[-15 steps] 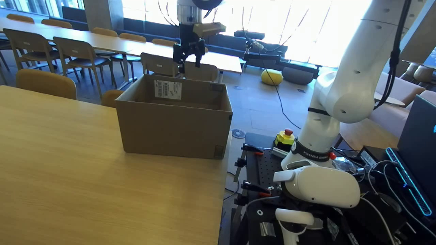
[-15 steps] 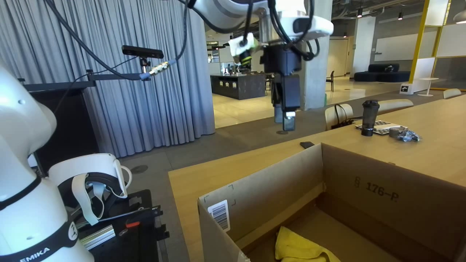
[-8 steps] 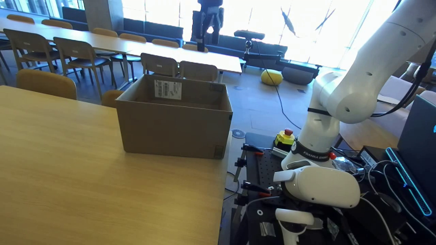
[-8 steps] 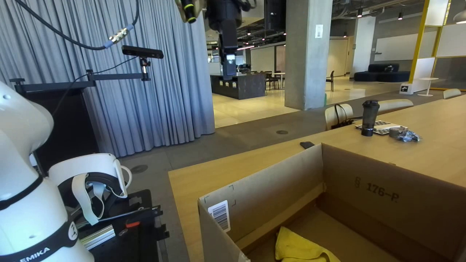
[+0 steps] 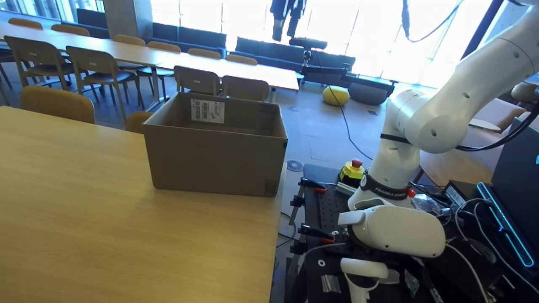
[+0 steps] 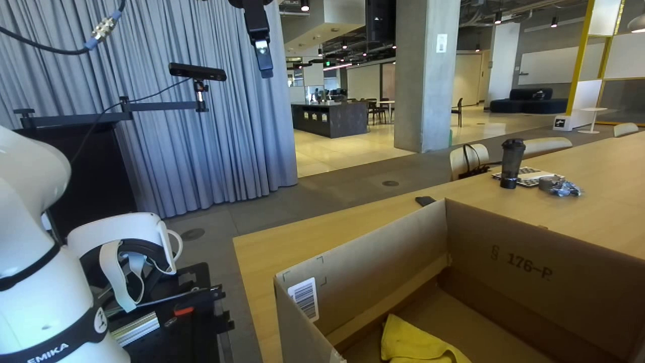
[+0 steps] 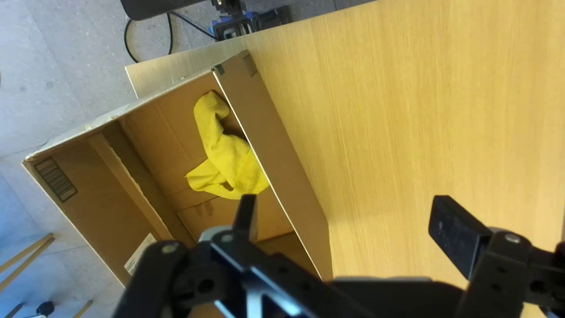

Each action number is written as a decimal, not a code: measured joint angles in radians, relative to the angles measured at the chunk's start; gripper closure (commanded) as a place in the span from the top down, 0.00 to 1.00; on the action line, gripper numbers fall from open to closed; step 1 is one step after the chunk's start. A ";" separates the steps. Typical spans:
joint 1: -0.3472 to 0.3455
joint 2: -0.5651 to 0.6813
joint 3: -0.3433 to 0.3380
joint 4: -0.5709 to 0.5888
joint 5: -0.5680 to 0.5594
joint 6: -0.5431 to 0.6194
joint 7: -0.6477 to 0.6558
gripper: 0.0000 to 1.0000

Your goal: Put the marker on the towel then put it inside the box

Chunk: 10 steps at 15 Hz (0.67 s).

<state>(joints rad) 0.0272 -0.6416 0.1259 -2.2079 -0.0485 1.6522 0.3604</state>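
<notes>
The brown cardboard box [image 5: 214,163] stands upright on the table with its top uncovered. Inside it lies the crumpled yellow towel [image 7: 234,161], also visible as towel [image 6: 415,345] in an exterior view. No marker shows; it is hidden or out of view. High above the box hangs my gripper [image 5: 284,36], its jaws spread wide with nothing between them. In the wrist view, the gripper [image 7: 344,198] has its left finger [image 7: 246,216] over the box's inside and its right finger [image 7: 454,236] over bare tabletop.
The table [image 5: 105,235] ends just right of the box, with a gap before the robot's stand. A white headset [image 5: 396,229] sits on that stand. Farther along the table are a dark bottle [image 6: 512,164], a small black object [image 6: 425,200] and crumpled foil [image 6: 565,188].
The arm has drawn back toward its base and lifted, taking the gripper higher above the box with jaws still apart. The box and the towel in it have not moved.
</notes>
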 measured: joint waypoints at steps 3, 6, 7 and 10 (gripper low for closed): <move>0.000 -0.061 0.017 -0.047 0.028 0.056 0.011 1.00; 0.000 -0.097 0.036 -0.110 0.041 0.141 0.025 1.00; 0.000 -0.104 0.042 -0.132 0.044 0.170 0.032 1.00; 0.000 -0.114 0.061 -0.201 0.047 0.271 0.076 1.00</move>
<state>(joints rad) 0.0269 -0.7560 0.1866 -2.4091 -0.0015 1.9231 0.4362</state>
